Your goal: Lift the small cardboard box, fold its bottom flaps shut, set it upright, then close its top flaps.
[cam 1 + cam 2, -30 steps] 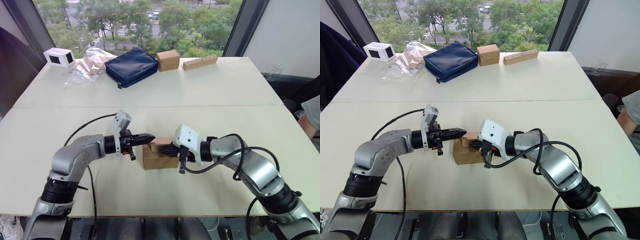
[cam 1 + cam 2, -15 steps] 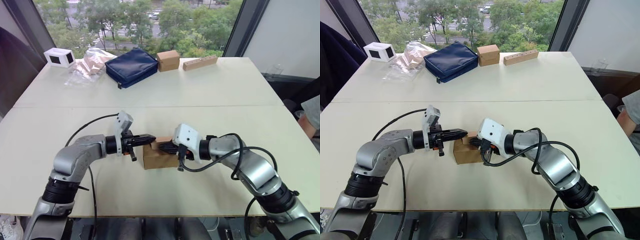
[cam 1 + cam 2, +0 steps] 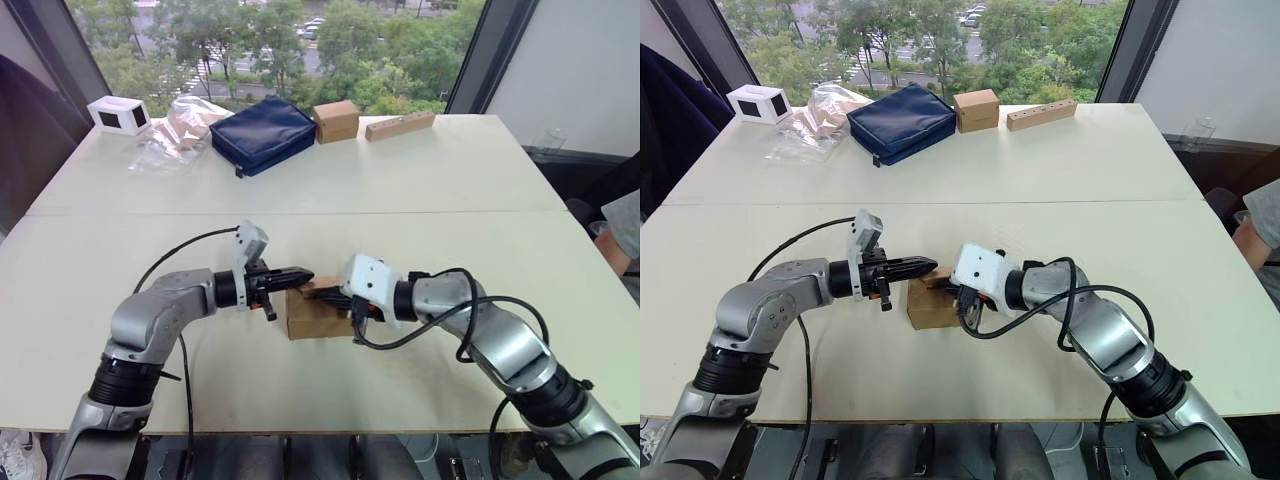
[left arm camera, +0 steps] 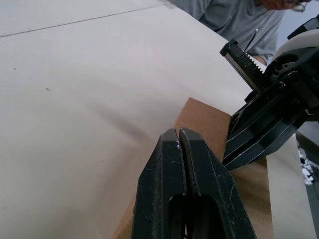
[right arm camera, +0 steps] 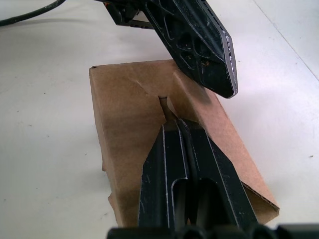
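the small cardboard box sat upright on the near half of the pale table, right between the two arms and close to the front edge. its long axis ran across the table from one arm toward the other, so one short end faced the left arm and the other faced the right. the top flaps lay over the opening, the far one still tilted up, with a short slit where they met in the middle.

the left gripper came in level from the left with its two black fingers pressed together, pinching nothing, its tip resting on the top at the far left corner. the right gripper reached in from the other side, its fingers also pressed tight together and empty, the tip lying on the top flaps just at the slit. the two tips were near each other over the lid, not quite touching.

at the far end of the table a navy pouch, a tidy brown box and a long thin wooden block stood well apart from all this.
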Robot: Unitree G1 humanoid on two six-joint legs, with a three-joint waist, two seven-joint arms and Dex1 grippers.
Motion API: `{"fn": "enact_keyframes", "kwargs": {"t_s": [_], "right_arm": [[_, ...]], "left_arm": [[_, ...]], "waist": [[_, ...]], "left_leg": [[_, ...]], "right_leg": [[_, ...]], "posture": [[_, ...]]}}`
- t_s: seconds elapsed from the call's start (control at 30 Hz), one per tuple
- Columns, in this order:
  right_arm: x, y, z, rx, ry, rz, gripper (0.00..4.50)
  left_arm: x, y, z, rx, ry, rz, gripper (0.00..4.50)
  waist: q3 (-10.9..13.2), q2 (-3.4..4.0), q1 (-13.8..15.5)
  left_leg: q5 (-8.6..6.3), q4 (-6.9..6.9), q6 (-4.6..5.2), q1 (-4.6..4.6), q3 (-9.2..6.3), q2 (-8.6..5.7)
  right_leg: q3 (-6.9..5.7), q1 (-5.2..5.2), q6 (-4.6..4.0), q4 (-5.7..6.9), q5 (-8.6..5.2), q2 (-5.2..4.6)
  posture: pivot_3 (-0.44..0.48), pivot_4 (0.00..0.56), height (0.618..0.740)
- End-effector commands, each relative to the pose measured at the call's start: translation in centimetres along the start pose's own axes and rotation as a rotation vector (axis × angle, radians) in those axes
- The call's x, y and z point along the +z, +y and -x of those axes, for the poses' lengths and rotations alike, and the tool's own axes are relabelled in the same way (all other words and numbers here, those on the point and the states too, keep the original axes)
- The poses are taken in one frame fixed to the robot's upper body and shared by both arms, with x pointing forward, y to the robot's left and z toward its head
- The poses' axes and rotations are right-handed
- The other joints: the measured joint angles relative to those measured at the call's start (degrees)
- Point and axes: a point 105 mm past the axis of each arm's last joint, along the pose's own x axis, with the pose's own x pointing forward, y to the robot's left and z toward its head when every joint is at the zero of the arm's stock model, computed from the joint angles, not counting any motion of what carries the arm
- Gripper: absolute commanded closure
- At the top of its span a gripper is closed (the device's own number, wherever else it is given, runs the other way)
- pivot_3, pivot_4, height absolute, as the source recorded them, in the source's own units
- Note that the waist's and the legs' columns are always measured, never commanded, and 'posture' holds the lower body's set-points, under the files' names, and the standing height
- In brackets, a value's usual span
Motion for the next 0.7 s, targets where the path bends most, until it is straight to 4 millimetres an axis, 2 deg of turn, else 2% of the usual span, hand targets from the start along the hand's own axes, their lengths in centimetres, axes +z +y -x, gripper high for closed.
{"fn": "enact_keyframes", "kwargs": {"t_s": [0.03, 0.17, 0.5, 0.7], "right_arm": [[0.6, 0.1, 0.2, 0.0, -0.013, 0.021, 4.5], [0.7, 0.3, 0.7, 0.018, -0.023, -0.01, 4.5], [1.1, 0.4, 2.3, 0.038, -0.063, -0.093, 4.5], [2.1, -1.4, 3.6, -0.04, -0.14, -0.147, 4.5]], "left_arm": [[0.1, -0.5, 0.1, -0.021, 0.019, -0.043, 4.48], [-0.7, -0.7, 0.1, -0.027, 0.073, -0.093, 4.48], [-1.3, -0.3, -0.3, -0.008, 0.124, -0.201, 4.48], [1.4, -1.1, 0.2, -0.045, 0.007, -0.135, 4.48]], "waist": [[0.0, 0.0, 0.0], [0.0, 0.0, 0.0], [0.0, 0.0, 0.1], [0.0, 0.0, 0.1]], "left_leg": [[0.0, 0.0, 0.0, 0.0, 0.0, 0.0], [0.0, 0.0, 0.0, 0.0, 0.0, 0.0], [0.0, 0.0, 0.01, 0.01, 0.0, -0.02], [-0.01, -0.01, 0.01, 0.01, 0.0, -0.01]], "right_leg": [[0.0, 0.0, 0.0, 0.0, 0.0, 0.0], [0.0, 0.0, 0.0, 0.0, 0.0, -0.01], [-0.01, 0.05, 0.0, -0.05, 0.0, -0.02], [-0.01, 0.06, 0.0, -0.05, 0.0, -0.01]], "posture": [[0.0, 0.15, 0.74], [0.0, 0.15, 0.74], [0.0, 0.15, 0.74], [0.0, 0.15, 0.74]]}}
